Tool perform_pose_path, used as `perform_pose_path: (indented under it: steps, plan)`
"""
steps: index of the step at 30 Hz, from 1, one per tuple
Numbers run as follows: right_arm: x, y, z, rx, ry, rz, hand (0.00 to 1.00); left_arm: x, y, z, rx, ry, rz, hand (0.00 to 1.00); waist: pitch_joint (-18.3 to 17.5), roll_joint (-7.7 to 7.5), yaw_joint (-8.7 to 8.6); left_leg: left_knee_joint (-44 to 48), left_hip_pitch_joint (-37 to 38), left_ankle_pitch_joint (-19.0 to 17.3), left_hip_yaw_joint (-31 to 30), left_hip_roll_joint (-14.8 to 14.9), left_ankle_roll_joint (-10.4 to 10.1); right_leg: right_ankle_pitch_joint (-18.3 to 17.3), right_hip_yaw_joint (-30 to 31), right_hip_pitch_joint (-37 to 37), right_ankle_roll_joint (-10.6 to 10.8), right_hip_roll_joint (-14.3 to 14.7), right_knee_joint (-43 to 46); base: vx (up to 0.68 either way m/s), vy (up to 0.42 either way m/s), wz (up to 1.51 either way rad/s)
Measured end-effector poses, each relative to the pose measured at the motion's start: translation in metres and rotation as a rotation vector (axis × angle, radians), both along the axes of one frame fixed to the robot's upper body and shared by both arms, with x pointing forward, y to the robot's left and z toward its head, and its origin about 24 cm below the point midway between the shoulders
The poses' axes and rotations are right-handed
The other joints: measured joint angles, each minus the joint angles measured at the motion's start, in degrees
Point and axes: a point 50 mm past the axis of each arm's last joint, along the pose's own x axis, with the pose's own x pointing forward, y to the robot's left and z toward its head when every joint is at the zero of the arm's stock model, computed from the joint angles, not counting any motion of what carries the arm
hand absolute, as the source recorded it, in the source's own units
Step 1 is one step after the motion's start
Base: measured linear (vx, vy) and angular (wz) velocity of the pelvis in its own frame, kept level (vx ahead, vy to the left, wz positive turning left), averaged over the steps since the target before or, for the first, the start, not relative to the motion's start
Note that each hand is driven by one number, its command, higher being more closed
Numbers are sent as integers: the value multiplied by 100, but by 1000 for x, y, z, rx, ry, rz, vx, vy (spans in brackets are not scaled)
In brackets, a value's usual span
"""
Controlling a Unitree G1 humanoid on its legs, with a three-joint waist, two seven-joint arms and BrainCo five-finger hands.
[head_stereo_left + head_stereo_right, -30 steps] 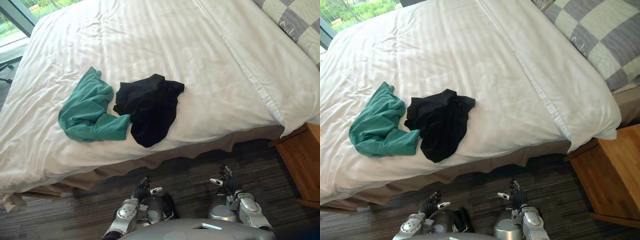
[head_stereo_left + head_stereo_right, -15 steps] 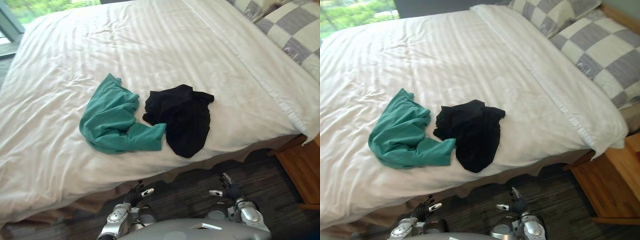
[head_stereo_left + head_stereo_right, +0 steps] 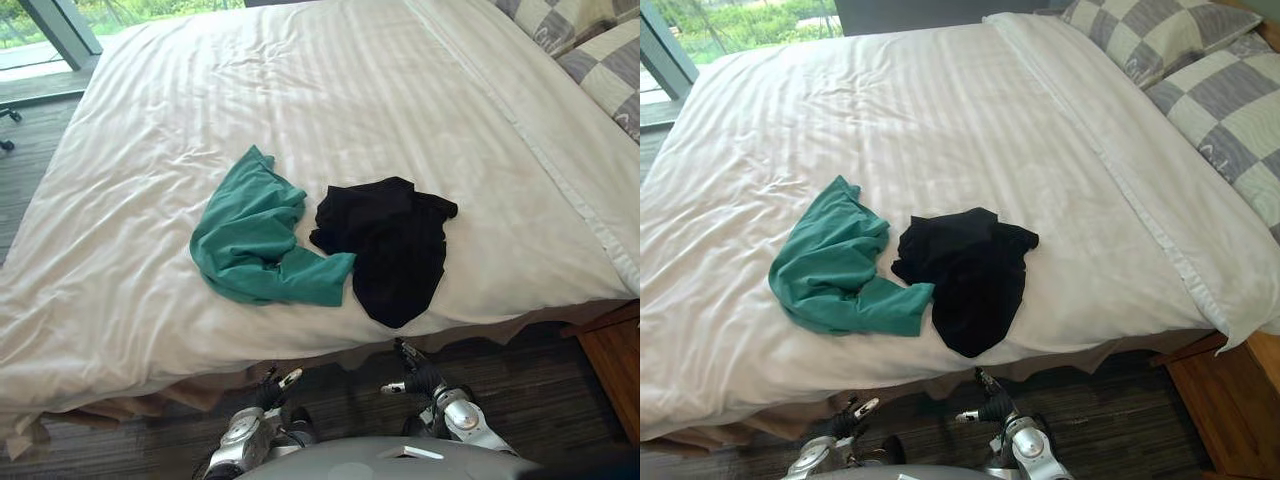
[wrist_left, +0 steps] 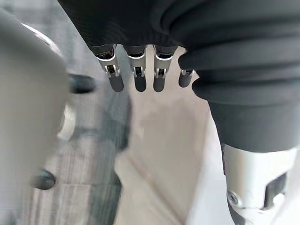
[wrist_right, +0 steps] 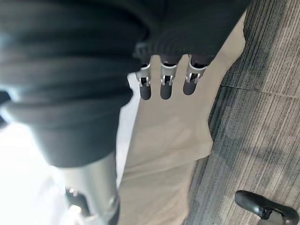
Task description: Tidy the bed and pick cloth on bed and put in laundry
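- Left hand (image 4: 140, 28): dark ribbed cover, fingers (image 4: 159, 77) straight, in a row, clear of the fabric beyond.
- Thumb (image 4: 255, 183): set apart from the fingers.
- Past the fingertips: beige bed skirt (image 4: 159, 154), white bedding (image 4: 208, 201) beside it.
- Grey carpet floor (image 4: 65, 185) adjoins the skirt, blurred.

You're in a bedroom, hotel-like. Wide white-covered bed (image 3: 940, 110) across most of frame; checked pillows (image 3: 1150, 35) upper right; wooden bedside cabinet (image 3: 1230, 400) lower right; grey carpet (image 3: 1110, 420) bottom; window (image 3: 750, 18) with greenery upper left.

light: bright, even daylight | source: window (image 3: 750, 22) at far left | shadows: soft in creases of bed (image 3: 330, 90), dim floor (image 3: 545, 385) below its edge | glare: washed-out white patch, right wrist view
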Motion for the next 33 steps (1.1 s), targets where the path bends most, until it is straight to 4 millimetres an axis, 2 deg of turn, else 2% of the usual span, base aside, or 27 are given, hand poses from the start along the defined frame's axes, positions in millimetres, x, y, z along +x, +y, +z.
perform_pose_path:
  steps: [1, 2, 4, 7, 9, 10, 12, 14, 16, 17, 18, 19, 21, 23, 24, 26, 27, 28, 29, 31, 32, 33]
  plan:
    - [-1, 0, -1, -4, 10, -1, 0, -4, 2, -1, 0, 15, 26, 0, 0, 0, 33, -37, 16, 26, -58, -16, 5, -3, -53, 46, 6, -6, -5, -128, 1, 46]
    - [-3, -1, -2, -10, 28, -5, 0, -7, 5, -1, 8, 28, 52, 0, 8, 9, 137, -38, 6, 32, -161, -32, 10, -10, -143, 82, 22, -20, -15, -160, 14, 46]
    - [-4, -5, -5, -5, 54, -37, 0, -11, 8, -1, 19, 30, 79, 0, 2, 0, 184, -47, -35, 70, -320, -78, 42, -61, -329, 155, 77, -59, -40, -156, 10, 52]
    - [-7, -16, -6, 38, 86, -186, 0, -18, 11, -1, 55, 28, 68, 0, -9, 27, 199, -70, -200, 31, -447, -175, 145, -119, -723, 271, 191, -174, -46, -115, 21, 68]
    - [-10, -28, -7, 70, 95, -341, 0, -27, 12, -2, 63, 48, 77, 0, -19, 13, 159, -72, -277, -29, -297, -245, 267, -172, -928, 318, 293, -283, -35, 2, 45, 75]
    - [-16, -37, -9, 98, 112, -479, 0, -35, 11, -4, 68, 66, 92, 0, -21, 24, 136, -73, -271, 8, -278, -298, 314, -202, -957, 360, 336, -350, 14, 66, 75, 65]
    - [-26, -52, -11, 136, 131, -691, 0, -48, 11, -5, 81, 109, 141, 0, -34, 44, 153, -75, -262, 116, -302, -373, 295, -214, -1001, 400, 353, -445, 89, 84, 66, 36]
    - [-46, -64, -16, 197, 160, -977, 0, -59, 17, -7, 96, 164, 258, 0, -33, -3, 151, -78, -262, 167, -283, -476, 302, -161, -960, 403, 390, -537, 115, 119, 50, 6]
    - [-62, -71, -20, 216, 183, -1131, 0, -61, 20, -7, 101, 177, 349, 0, -38, -79, 147, -81, -263, 155, -219, -503, 289, -161, -916, 405, 389, -566, 106, 117, 24, -8]
    - [-76, -78, -21, 221, 183, -1258, 0, -62, 24, -7, 102, 182, 455, 0, -41, -150, 149, -82, -247, 141, -128, -506, 270, -160, -875, 405, 384, -575, 101, 123, 5, -18]
    - [-89, -86, -21, 219, 175, -1382, 0, -58, 33, -5, 104, 170, 592, 0, -57, -212, 158, -83, -219, 125, -31, -496, 246, -159, -812, 410, 377, -574, 100, 91, -4, -19]
    - [-95, -91, -20, 215, 163, -1435, 0, -57, 39, -3, 107, 161, 667, 0, -57, -237, 161, -83, -191, 116, 41, -488, 233, -155, -785, 422, 369, -573, 101, 67, -11, -23]
    - [-111, -113, -12, 195, 74, -1604, 0, -52, 67, 7, 155, 94, 886, 0, -79, -297, 159, -88, -34, 68, 220, -439, 174, -134, -739, 505, 327, -554, 101, 42, -22, -28]
    - [-128, -135, 0, 149, -42, -1713, 0, -42, 96, 24, 197, -28, 1052, 0, -158, -271, 157, -92, -2, -55, 357, -337, 137, -118, -680, 534, 300, -518, 132, 8, -33, -19]
    - [-135, -152, 10, 105, -122, -1760, 0, -38, 118, 39, 228, -131, 1157, 0, -193, -255, 182, -92, 62, -165, 518, -256, 124, -69, -623, 532, 226, -497, 148, 20, -14, -30]
    - [-140, -182, 36, 35, -314, -1806, 0, -43, 162, 72, 305, -323, 1323, 0, -335, -235, 188, -89, 68, -171, 651, -208, 113, -33, -617, 421, 167, -437, 190, 32, -8, -32]
    - [-143, -199, 53, -11, -427, -1821, 0, -42, 185, 96, 358, -458, 1377, 0, -364, -265, 173, -90, 66, -174, 651, -213, 111, -35, -619, 422, 164, -444, 194, 28, -10, -8]
    - [-145, -207, 62, -42, -481, -1823, 0, -41, 196, 110, 375, -537, 1399, 0, -382, -280, 174, -90, 62, -181, 650, -216, 120, -35, -620, 420, 164, -448, 199, 0, 0, 0]
    - [-148, -230, 87, -109, -626, -1829, 0, -42, 222, 147, 430, -748, 1440, 0, -464, -329, 174, -90, 50, -205, 657, -228, 141, -37, -619, 402, 162, -458, 202, 34, 12, 0]
    - [-152, -252, 117, -171, -775, -1819, 0, -45, 244, 187, 482, -962, 1452, 0, -569, -364, 184, -89, 49, -226, 675, -239, 144, -37, -619, 389, 162, -469, 210, 51, 13, -2]
    - [-155, -269, 140, -217, -879, -1793, 0, -48, 258, 219, 526, -1134, 1434, 0, -666, -391, 203, -89, 50, -239, 683, -245, 137, -37, -618, 385, 161, -473, 211, 52, 7, -2]
    - [-157, -276, 150, -238, -921, -1782, 0, -50, 263, 233, 546, -1203, 1420, 0, -722, -415, 213, -89, 46, -242, 685, -250, 129, -37, -617, 377, 161, -472, 211, 70, 12, -2]
